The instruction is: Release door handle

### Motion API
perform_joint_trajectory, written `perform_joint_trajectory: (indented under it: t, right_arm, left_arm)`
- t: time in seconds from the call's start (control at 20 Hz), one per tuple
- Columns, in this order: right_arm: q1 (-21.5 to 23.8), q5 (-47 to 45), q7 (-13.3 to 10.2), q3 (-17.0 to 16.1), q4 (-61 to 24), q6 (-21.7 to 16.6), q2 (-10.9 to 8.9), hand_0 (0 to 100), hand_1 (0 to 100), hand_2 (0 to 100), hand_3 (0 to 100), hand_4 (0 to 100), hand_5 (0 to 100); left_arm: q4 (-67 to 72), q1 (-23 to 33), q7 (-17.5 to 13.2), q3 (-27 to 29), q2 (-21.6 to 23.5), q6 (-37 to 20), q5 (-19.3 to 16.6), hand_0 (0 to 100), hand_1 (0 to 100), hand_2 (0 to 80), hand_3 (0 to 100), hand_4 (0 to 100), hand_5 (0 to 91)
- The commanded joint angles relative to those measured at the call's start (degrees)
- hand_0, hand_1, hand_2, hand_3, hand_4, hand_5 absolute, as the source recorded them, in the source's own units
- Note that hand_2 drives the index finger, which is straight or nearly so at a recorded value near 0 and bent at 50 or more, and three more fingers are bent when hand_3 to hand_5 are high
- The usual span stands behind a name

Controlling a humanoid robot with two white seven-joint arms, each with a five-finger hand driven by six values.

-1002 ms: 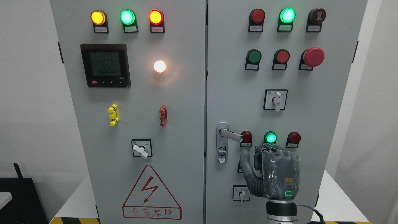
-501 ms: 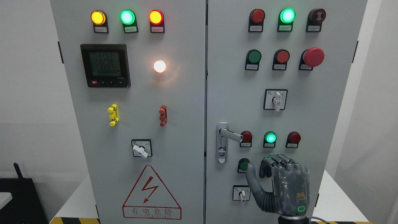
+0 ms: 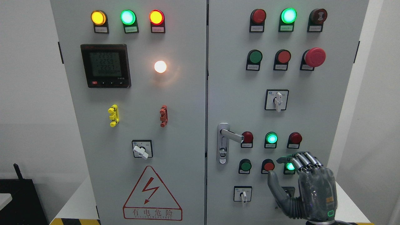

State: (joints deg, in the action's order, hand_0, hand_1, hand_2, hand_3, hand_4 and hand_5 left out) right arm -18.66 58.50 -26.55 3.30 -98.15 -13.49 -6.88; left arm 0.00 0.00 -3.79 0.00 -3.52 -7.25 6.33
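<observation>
The silver door handle sits on the right door of the grey electrical cabinet, its lever pointing right and slightly down, with nothing touching it. My right hand is low in the head view, to the right of and below the handle, in front of the lower row of buttons. Its thumb is spread and the fingers are loosely bent, holding nothing. It partly hides a lit green button. The left arm is out of view.
Red and green buttons, rotary switches and a red mushroom stop button cover the right door. The left door carries a meter, lamps and a warning triangle. A white table edge lies at the lower right.
My right hand has moved right and slightly upward, away from the door handle, uncovering the lower green and red buttons. The handle has stayed in place.
</observation>
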Motion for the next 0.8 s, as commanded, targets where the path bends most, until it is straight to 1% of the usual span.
perform_joint_trajectory:
  t: [0.0,0.2,0.3,0.5,0.75]
  right_arm:
    - [0.11,-2.34,0.10,-3.21,-1.25,-0.13,-4.99,45,14,0,0,0,0]
    - [0.20,-4.10,0.27,-3.39,-2.39,-0.22,-4.81,42,13,0,0,0,0]
    - [0.37,-4.10,0.45,-3.22,-3.62,-0.22,-4.29,40,11,0,0,0,0]
    - [0.73,-4.10,0.36,-2.34,-4.68,-0.22,-4.02,39,10,0,0,0,0]
    - [1.08,-4.10,0.27,-0.67,-5.47,-0.13,-3.93,37,10,0,4,0,0]
  left_arm:
    - [-0.53,-1.76,-0.17,-0.61,0.00,0.04,0.00,12,39,0.0,0,0,0.0]
    - [-0.44,-1.76,-0.17,-0.61,0.00,0.04,0.00,12,39,0.0,0,0,0.0]
    - [-0.53,-1.76,-0.17,-0.61,0.00,0.04,0.00,12,39,0.0,0,0,0.0]
    - [-0.44,-1.76,-0.17,-0.61,0.00,0.04,0.00,12,39,0.0,0,0,0.0]
    - [-0.44,-1.76,-0.17,-0.61,0.00,0.04,0.00,12,39,0.0,0,0,0.0]
